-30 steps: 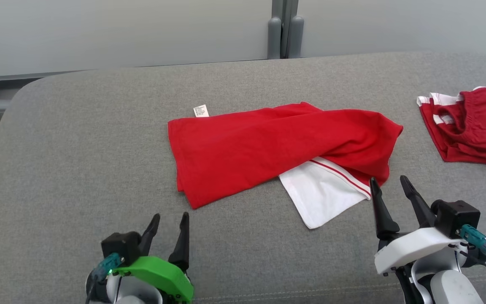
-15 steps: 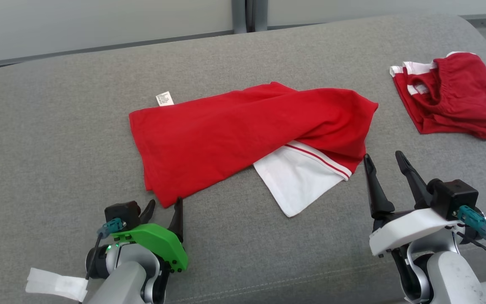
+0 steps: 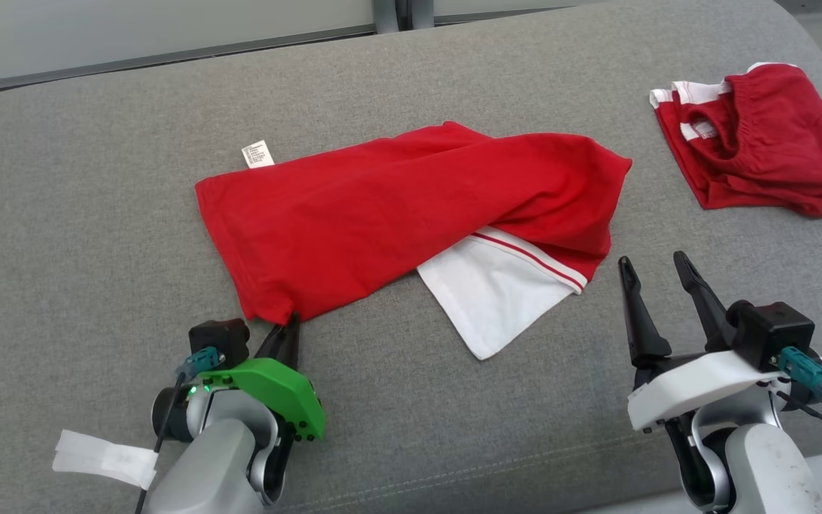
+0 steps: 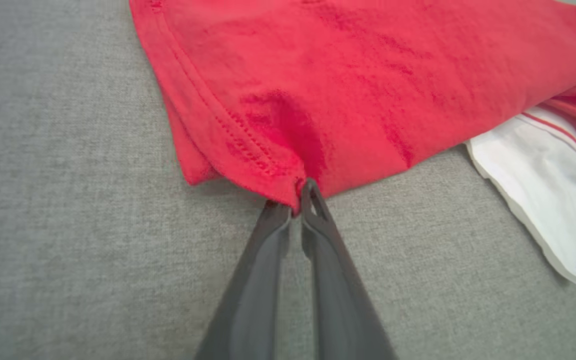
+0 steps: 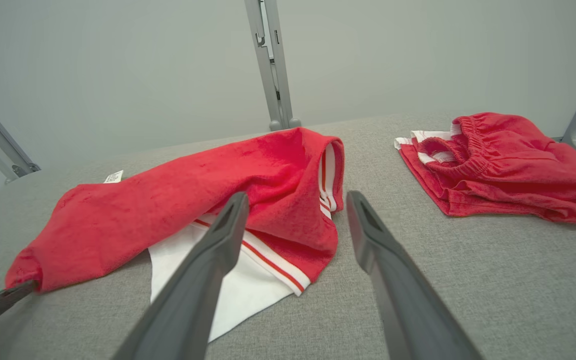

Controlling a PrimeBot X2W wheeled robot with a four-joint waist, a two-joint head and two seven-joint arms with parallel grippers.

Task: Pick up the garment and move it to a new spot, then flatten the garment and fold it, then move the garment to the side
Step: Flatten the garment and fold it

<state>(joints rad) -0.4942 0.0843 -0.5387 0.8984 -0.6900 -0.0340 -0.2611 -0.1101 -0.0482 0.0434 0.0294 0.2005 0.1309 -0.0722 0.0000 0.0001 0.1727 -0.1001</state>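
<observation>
Item 1. Garment (image 3: 382,207): red knit, lying crumpled and partly folded over itself near the middle of the grey padded surface (image 3: 83,235). A white panel (image 3: 496,293) edged with a thin red stripe sticks out from under its near edge; it appears to be part of the same piece, though the overlap hides the join. A small white label (image 3: 257,153) shows at the far left corner. In the left wrist view the stitched hem of the garment (image 4: 368,75) runs down to the near corner.

Item 2. Left gripper (image 3: 286,330): green-housed, at the near left corner of the garment. The left wrist view shows the left gripper (image 4: 298,200) with both dark fingers drawn together, pinching the hemmed corner, the red cloth bunched between the tips. The pinched corner sits low, at or just above the padding.

Item 3. Right gripper (image 3: 651,260): white-housed, fingers spread wide apart, holding nothing. It stands just beside the garment's right end, near the striped edge but not touching it. The right wrist view looks between the fingers of the right gripper (image 5: 296,197) at the garment (image 5: 168,200).

Item 4. Second red garment (image 3: 753,143): white-trimmed, with a gathered elastic band, lying bunched at the far right of the padding, well apart from both grippers.

Item 5. Grey metal post (image 5: 270,60): upright against the pale wall behind the padding.
</observation>
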